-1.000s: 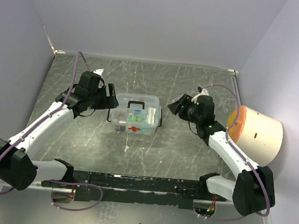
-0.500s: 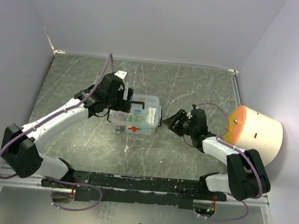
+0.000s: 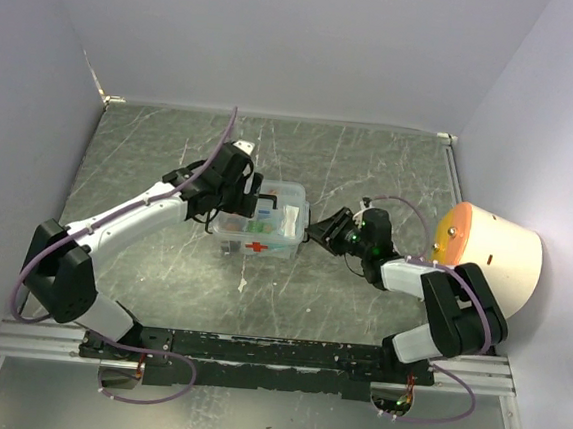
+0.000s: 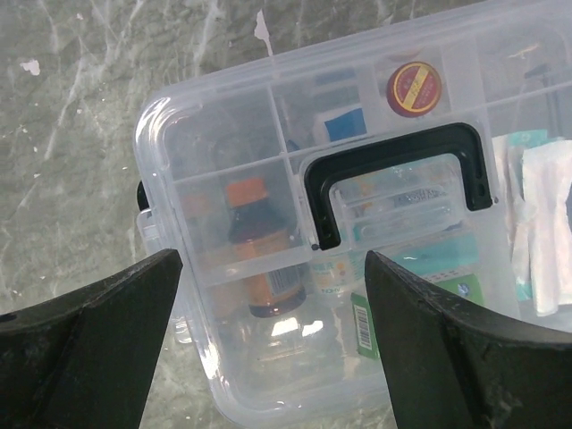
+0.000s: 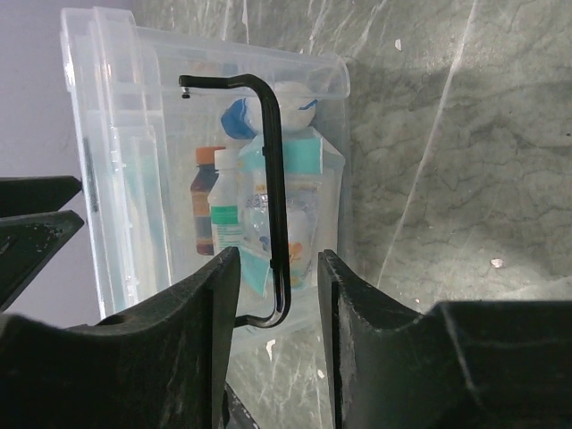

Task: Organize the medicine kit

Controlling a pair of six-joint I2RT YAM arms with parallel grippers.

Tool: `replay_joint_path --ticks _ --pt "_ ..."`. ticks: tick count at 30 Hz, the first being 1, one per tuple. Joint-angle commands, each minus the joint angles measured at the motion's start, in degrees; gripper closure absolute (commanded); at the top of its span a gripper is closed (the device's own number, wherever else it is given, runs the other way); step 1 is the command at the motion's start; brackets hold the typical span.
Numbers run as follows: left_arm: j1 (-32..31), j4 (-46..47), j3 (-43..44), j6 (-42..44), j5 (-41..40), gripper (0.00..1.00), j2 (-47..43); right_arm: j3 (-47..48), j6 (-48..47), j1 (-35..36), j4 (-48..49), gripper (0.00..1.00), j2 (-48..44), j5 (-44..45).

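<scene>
The medicine kit [image 3: 258, 230] sits between the arms, stocked and lidded (seemingly nearly done); left gripper [image 4: 273, 268] gapes wide over it, right gripper [image 5: 279, 259] stands narrow astride its side handle [image 5: 273, 179], not yet pinching

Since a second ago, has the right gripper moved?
Yes. The right gripper has moved left and toward the near edge, closing in on the right side of the medicine kit and drawing away from the cream drum by the right wall.

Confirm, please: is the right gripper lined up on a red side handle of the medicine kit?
Not quite: the right wrist view shows the side handle is black, not red. The right gripper is lined up on it at the medicine kit.
</scene>
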Motion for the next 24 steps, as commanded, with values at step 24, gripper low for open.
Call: replay_joint_path --ticks 24 --pt "-2.4 -9.4 3.2 -3.8 -8.9 0.13 7.0 0.1 -3.3 6.3 -6.2 0.85 -9.3 15.8"
